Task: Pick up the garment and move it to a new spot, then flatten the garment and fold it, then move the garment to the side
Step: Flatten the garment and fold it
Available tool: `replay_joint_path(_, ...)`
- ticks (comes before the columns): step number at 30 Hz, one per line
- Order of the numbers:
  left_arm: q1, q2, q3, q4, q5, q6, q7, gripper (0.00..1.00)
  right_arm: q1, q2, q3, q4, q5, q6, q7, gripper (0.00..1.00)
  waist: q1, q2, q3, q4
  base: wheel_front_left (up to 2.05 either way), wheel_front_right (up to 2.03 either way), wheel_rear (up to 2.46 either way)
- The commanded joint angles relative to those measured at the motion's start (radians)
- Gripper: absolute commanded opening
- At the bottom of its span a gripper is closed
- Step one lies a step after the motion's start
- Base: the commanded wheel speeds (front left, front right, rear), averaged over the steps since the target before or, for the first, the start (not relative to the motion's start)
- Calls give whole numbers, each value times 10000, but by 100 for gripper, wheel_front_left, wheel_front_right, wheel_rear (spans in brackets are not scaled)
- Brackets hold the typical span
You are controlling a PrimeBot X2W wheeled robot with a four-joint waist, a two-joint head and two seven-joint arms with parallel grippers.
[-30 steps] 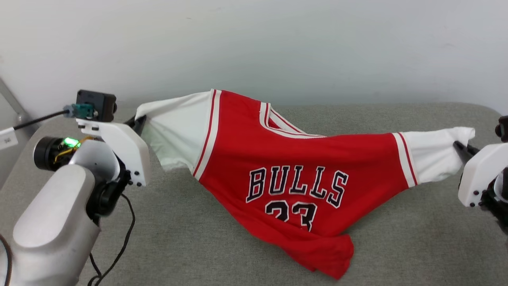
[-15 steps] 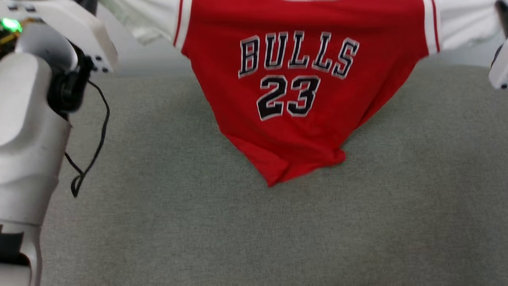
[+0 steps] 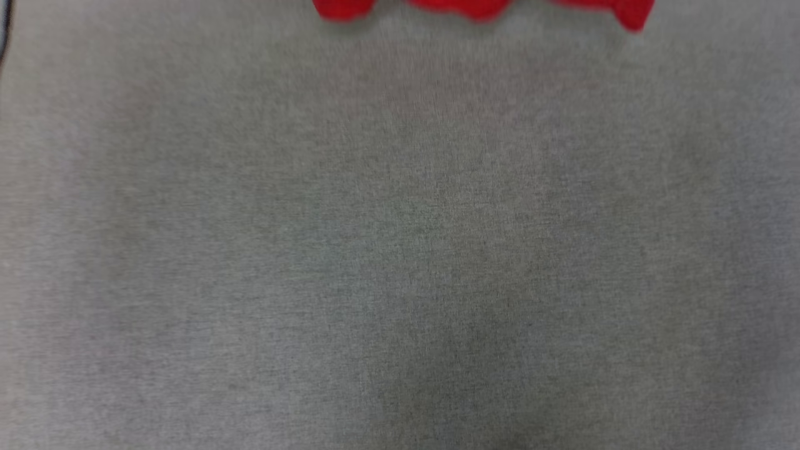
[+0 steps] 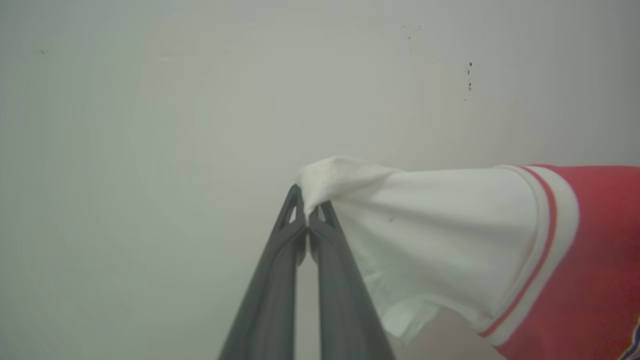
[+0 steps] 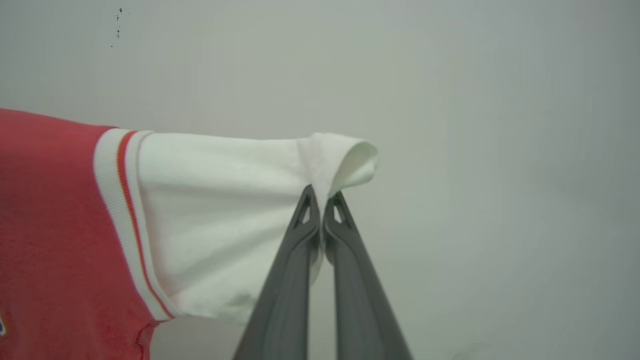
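Observation:
The garment's red hem (image 3: pixel 481 7) peeks in at the top edge of the head view, above the grey cloth surface (image 3: pixel 400 250). In the left wrist view my left gripper (image 4: pixel 307 209) is shut on the tip of one white sleeve of the garment (image 4: pixel 440 235), whose striped trim and red body run off to the right. In the right wrist view my right gripper (image 5: pixel 322 202) is shut on the end of the other white sleeve of the garment (image 5: pixel 215 220), the red body stretching to the left. The garment hangs spread between the two grips.
A pale plain wall (image 4: pixel 150 125) stands behind both sleeves, also seen as the wall (image 5: pixel 500 150) in the right wrist view. A dark cable edge (image 3: pixel 2 31) shows at the top left of the head view.
The head camera has tilted down. The garment, partly resting on the surface a second ago, now hangs with just its hem at the top of the head view. Both grips on the sleeves hold.

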Motion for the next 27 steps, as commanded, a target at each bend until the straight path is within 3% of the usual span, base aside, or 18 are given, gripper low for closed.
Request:
replay_joint_path(1, -223, 73, 35, -15, 68, -31, -110, 0, -274, -31, 35, 87, -24, -14, -156, 0, -2, 0, 766, -194, 0, 0, 0)
replay_joint_path(9, -589, 228, 123, -305, 6, -50, -356, 0, -1218, -20, 519, 239, 118, -14, -445, 0, -2, 0, 1783, -133, 0, 0, 0)
replay_joint_path(18, -256, 59, 131, -134, -262, -100, -407, 0, -1184, 189, 1024, 835, 459, -14, -587, 0, -2, 0, 2682, -36, 0, 0, 0)
replay_joint_path(27, 818, -569, -42, 1078, -640, -428, -930, 0, -11, 631, 1692, 2184, 966, -12, -1109, 0, -2, 0, 2006, 48, 0, 0, 0)
